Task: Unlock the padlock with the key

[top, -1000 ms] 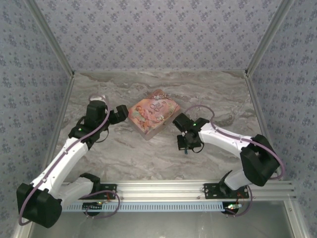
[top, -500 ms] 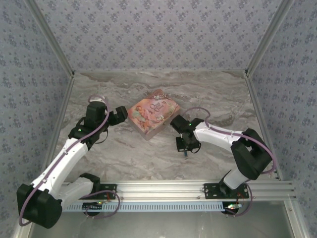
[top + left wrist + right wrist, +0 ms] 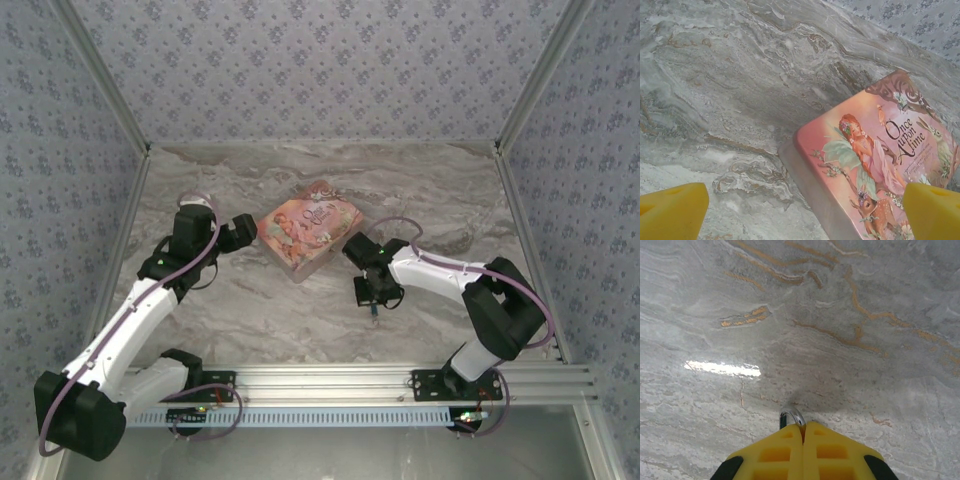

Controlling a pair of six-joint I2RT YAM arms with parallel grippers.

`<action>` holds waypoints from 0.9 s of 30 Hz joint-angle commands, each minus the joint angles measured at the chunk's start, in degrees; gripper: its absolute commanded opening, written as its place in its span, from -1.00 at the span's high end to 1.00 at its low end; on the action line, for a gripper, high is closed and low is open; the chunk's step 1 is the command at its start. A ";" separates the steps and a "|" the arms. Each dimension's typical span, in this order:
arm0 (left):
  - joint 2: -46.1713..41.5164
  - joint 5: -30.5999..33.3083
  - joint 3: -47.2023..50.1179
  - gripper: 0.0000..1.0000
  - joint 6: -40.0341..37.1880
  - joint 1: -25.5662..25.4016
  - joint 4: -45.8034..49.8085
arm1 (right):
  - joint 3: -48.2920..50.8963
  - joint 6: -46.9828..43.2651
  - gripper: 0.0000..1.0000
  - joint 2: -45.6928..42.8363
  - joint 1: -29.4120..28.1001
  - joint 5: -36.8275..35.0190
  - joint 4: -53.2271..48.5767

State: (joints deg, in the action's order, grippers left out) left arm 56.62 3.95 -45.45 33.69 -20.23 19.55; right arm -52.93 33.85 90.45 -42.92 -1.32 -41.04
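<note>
**One side clamped, the other waiting wide**

Top external: the pink tin [image 3: 310, 228] lies skewed at the middle of the bench [image 3: 250, 310], a little toward the far edge. The left gripper [image 3: 245, 232] sits just beside the tin's left corner. The right gripper [image 3: 372, 298] points down at the bench just off the tin's near-right corner, in open marble toward the near edge. What it carries is too small to make out from here.

Left wrist: the two yellow fingertips [image 3: 670, 210] stand as far apart as they go, with nothing between them. The tin's left edge and bare marble lie below. This looks like a hand kept free, most likely for the key.

Right wrist: the yellow fingers [image 3: 775, 450] are pressed together with no gap. A thin silvery loop pokes out from their tips, close above the bench. I take it for the shackle of the padlock [image 3: 792, 416], which would be pinched between the pads, with the lock's body out of sight. Held by the shackle and clear of the tin, the lock would be steady for a key to go in — though I cannot tell which way the keyhole faces.
</note>
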 commanded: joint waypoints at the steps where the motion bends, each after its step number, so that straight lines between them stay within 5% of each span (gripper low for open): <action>1: -1.07 0.45 0.28 -0.99 0.06 0.37 0.39 | -1.12 0.71 0.90 1.11 -0.40 -0.27 -0.16; 15: -1.50 0.22 0.65 -0.99 0.15 0.52 0.40 | -2.36 0.14 0.59 -1.06 -0.32 -0.48 -1.34; 27: -3.28 1.59 -0.96 -0.99 -2.20 2.88 1.31 | -3.21 -3.77 0.39 -19.33 3.74 -8.36 -3.47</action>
State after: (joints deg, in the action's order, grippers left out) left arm 54.72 4.12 -44.66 33.21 -18.09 19.68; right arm -54.98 32.08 76.36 -40.27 -4.80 -42.33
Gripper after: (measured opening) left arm 0.994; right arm 0.303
